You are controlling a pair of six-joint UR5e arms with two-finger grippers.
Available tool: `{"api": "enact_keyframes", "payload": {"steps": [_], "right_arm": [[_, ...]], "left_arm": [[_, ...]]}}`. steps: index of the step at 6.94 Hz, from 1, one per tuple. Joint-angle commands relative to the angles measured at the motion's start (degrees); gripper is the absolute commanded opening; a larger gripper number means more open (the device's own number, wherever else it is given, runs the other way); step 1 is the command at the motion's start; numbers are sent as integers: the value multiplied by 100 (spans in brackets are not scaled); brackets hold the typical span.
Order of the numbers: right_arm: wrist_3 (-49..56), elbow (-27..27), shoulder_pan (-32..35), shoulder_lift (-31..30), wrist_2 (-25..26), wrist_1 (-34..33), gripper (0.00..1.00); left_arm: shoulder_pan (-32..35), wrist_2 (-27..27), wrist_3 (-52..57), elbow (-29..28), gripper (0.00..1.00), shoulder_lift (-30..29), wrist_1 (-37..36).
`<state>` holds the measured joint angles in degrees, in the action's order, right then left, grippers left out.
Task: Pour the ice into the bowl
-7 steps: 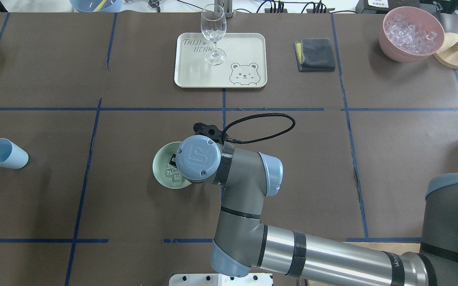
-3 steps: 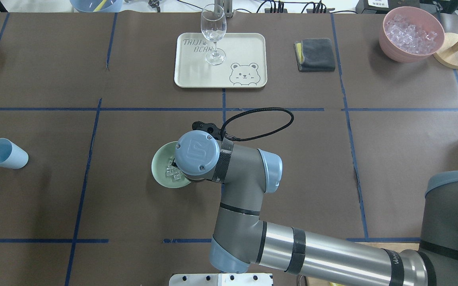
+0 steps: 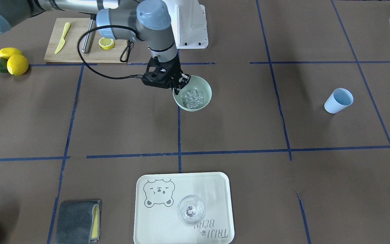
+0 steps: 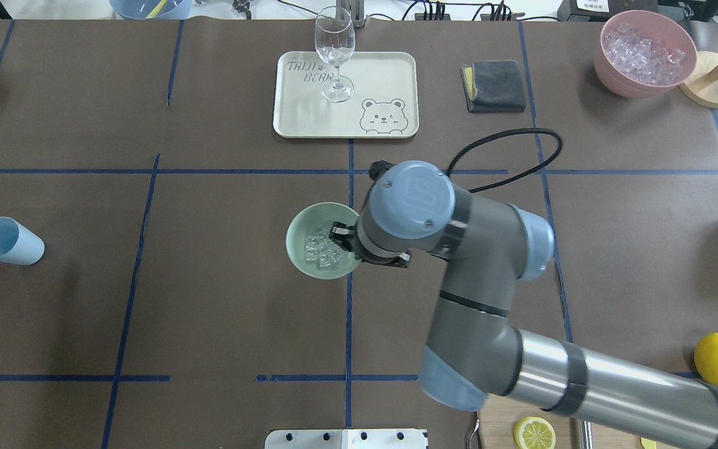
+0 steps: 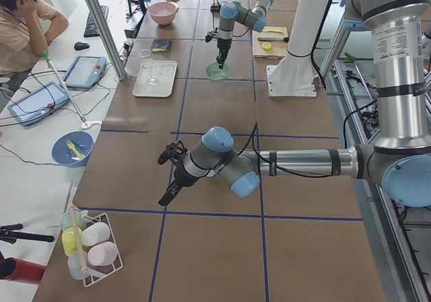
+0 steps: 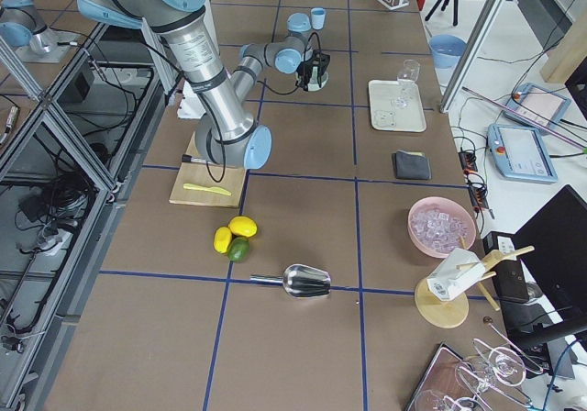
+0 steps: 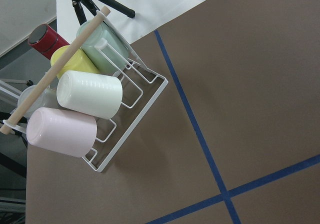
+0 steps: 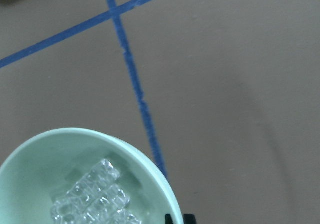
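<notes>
Ice: a small heap of clear cubes lying in the bottom of the bowl, all of it inside the rim. The bowl is near the middle of the worktop, over a blue tape line and mostly on the robot's left of it. Its base is clear of the worktop.

Right claw: pinching the bowl's rim on the side nearest the right arm, one finger inside the wall and one outside. The right wrist view shows that rim at its bottom edge, with the ice just beyond.

Left claw: seen only from the table's end, above bare worktop and well apart from the bowl. Whether it is spread or pressed together cannot be told. Its wrist camera looks onto a wire rack of cups.

Surroundings: blue cup well apart on the robot's left. Tray at the far side, a wine glass standing on it. Pink container holding more ice in the far right corner.
</notes>
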<state>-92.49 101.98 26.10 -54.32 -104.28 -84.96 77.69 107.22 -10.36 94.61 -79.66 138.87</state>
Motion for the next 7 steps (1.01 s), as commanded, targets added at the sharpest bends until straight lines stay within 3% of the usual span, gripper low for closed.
{"api": "enact_keyframes", "payload": {"steps": [1, 3, 5, 7], "right_arm": [[686, 903, 481, -1323, -415, 380, 0], [995, 842, 1183, -2946, -1266, 2553, 0], [2044, 807, 1773, -4003, -1726, 3036, 0], [3116, 326, 2510, -4262, -2356, 3046, 0]], "left_arm": [[0, 0, -1, -4, 100, 3, 0], [0, 0, -1, 5, 100, 3, 0], [0, 0, -10, -38, 100, 12, 165], [0, 0, -10, -22, 100, 90, 220]]}}
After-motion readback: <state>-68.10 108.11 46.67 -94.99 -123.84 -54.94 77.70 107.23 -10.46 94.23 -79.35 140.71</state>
